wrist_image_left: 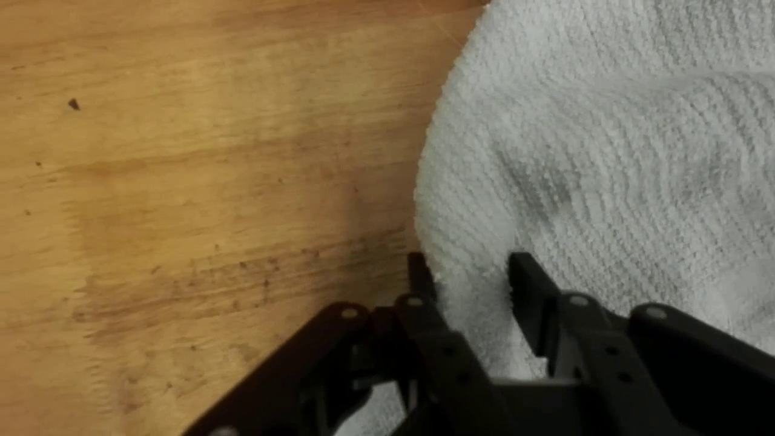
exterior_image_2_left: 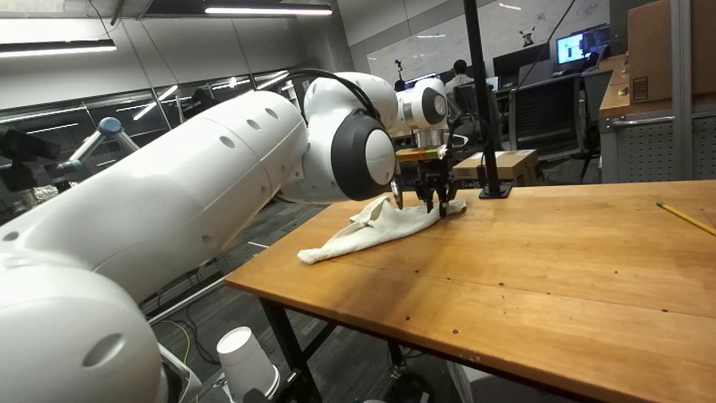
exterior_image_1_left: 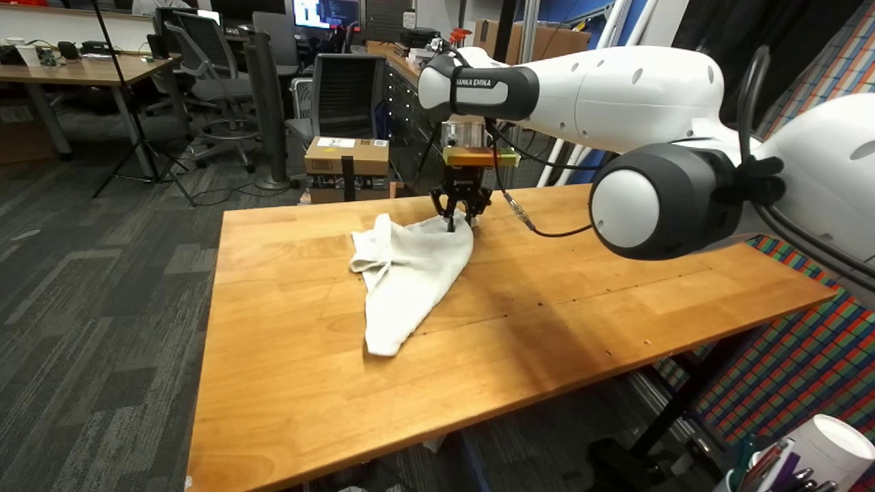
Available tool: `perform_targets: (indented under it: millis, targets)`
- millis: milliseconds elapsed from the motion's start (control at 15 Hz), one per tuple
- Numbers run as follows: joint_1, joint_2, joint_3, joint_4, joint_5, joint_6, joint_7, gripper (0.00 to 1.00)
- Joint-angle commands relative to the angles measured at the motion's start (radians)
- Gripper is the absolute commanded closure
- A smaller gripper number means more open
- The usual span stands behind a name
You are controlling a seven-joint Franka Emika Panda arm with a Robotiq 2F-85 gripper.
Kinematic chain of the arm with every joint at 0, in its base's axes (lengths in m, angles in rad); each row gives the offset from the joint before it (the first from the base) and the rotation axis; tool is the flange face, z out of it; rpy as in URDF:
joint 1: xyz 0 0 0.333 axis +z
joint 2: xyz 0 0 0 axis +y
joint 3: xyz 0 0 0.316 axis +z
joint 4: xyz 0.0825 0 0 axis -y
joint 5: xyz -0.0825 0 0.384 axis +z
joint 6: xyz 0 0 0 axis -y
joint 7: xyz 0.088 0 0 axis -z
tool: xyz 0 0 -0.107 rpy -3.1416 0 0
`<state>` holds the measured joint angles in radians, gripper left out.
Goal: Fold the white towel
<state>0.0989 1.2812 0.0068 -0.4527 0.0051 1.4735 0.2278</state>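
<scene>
The white towel (exterior_image_1_left: 417,273) lies rumpled on the wooden table, with a narrow end toward the front and a raised fold at one side. It also shows in an exterior view (exterior_image_2_left: 386,226) and in the wrist view (wrist_image_left: 636,181). My gripper (exterior_image_1_left: 460,224) points down at the towel's back edge, and it shows too in an exterior view (exterior_image_2_left: 436,211). In the wrist view, the fingers (wrist_image_left: 466,272) are partly apart, with a strip of the towel's edge between them. One finger is beside the edge over wood; the other is over the cloth. Contact under the fingertips is hidden.
The wooden table (exterior_image_1_left: 287,396) extends around the towel. A black post (exterior_image_2_left: 481,95) stands at the table's edge close to the gripper. A yellow pencil (exterior_image_2_left: 687,218) lies on the table. A cable (exterior_image_1_left: 560,234) hangs beside the wrist. Cardboard boxes (exterior_image_1_left: 348,164) stand beyond the table.
</scene>
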Motion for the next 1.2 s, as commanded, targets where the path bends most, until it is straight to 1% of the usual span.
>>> perform_targets:
  millis: [0, 67, 133, 267, 333, 467, 733, 933, 1133]
  targets:
    - [0.010, -0.029, -0.014, -0.008, -0.014, -0.037, -0.017, 0.93]
    - [0.013, -0.034, -0.017, -0.007, -0.017, -0.046, -0.016, 0.98]
    - [0.015, -0.042, -0.021, -0.007, -0.022, -0.056, -0.012, 1.00]
    - [0.021, -0.062, -0.030, -0.004, -0.030, -0.072, -0.007, 1.00]
    - [0.025, -0.075, -0.035, -0.004, -0.036, -0.075, -0.005, 0.98]
    - [0.038, -0.108, -0.044, 0.002, -0.053, -0.081, 0.002, 0.98]
    - [0.080, -0.180, -0.054, 0.006, -0.074, -0.087, 0.029, 0.98]
    - [0.119, -0.226, -0.064, 0.009, -0.095, -0.091, 0.075, 0.98]
    - [0.156, -0.259, -0.068, 0.011, -0.103, -0.075, 0.150, 0.98]
